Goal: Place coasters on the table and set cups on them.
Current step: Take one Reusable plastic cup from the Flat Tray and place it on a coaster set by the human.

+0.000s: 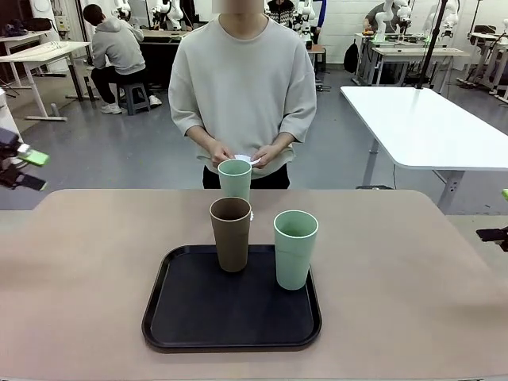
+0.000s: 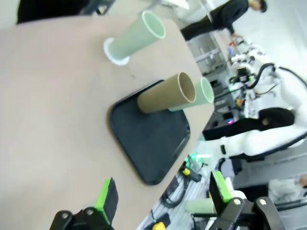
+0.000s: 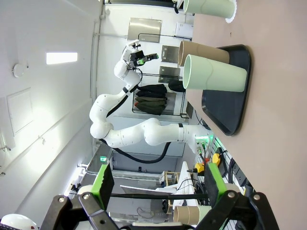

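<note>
Front view: a person (image 1: 242, 87) stands at the far side of the wide beige-tan table (image 1: 413, 270), with both hands (image 1: 218, 151) together at the waist around small white paper doilies (image 1: 248, 159). Just in front of the person, on the tabletop beyond the black rectangular tray (image 1: 182, 317), stands a tall pale mint green plastic tumbler (image 1: 235, 178). The left wrist view shows it upright on a white scalloped paper coaster (image 2: 111, 51), whose lacy rim shows around its base. On the tray, a brown tapered plastic tumbler (image 1: 231, 234) stands upright near the far edge. A second mint green tumbler (image 1: 295, 248) stands just beside it toward the robot's right, not touching it.

The left gripper (image 1: 22, 168) hangs at the picture's left edge, well apart from the tray. Its green-padded fingers (image 2: 108, 196) are spread wide with nothing between them. The right gripper (image 1: 498, 214) sits at the right edge, mostly cut off. In the right wrist view its fingers (image 3: 103, 182) also stand wide apart and empty, pointing toward the tray and tumblers.
</note>
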You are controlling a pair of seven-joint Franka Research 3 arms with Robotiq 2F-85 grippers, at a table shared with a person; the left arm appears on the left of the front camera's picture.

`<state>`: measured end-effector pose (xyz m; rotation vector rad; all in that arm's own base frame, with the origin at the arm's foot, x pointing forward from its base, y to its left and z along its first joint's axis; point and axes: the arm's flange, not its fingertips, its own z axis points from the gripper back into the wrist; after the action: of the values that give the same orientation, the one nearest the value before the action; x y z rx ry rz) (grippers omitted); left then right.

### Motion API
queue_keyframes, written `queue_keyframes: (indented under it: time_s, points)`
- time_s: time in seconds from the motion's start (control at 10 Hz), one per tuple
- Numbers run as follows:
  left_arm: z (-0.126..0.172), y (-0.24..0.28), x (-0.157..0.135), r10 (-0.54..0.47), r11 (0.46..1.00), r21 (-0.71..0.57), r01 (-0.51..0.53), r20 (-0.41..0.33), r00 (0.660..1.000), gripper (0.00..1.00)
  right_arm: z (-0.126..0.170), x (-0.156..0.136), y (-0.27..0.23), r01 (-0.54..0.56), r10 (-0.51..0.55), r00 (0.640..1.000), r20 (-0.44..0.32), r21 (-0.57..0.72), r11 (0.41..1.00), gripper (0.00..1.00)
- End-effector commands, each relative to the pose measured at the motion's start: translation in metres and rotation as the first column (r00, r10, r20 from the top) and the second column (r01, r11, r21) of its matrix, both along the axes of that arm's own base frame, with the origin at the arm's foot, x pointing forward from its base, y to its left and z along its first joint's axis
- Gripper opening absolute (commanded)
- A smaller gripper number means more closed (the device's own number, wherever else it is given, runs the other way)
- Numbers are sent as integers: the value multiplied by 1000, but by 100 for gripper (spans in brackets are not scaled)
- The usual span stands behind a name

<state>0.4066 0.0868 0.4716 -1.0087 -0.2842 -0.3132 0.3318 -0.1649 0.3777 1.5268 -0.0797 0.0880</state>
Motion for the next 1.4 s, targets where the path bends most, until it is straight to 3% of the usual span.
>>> queue_keyframes:
  time_s: [0.0,0.7,1.3]
  points:
    - [-17,27,-21,36,999,-37,-37,-21,999,100,2,1,0,-2,2,1000,6,12,1000,100]
    - [-39,81,-54,14,982,-188,-22,-45,999,100,2,1,0,-2,2,1000,6,12,1000,100]
    - [-38,59,-52,21,977,-211,-34,-64,998,100,2,1,0,-2,2,1000,6,12,1000,100]
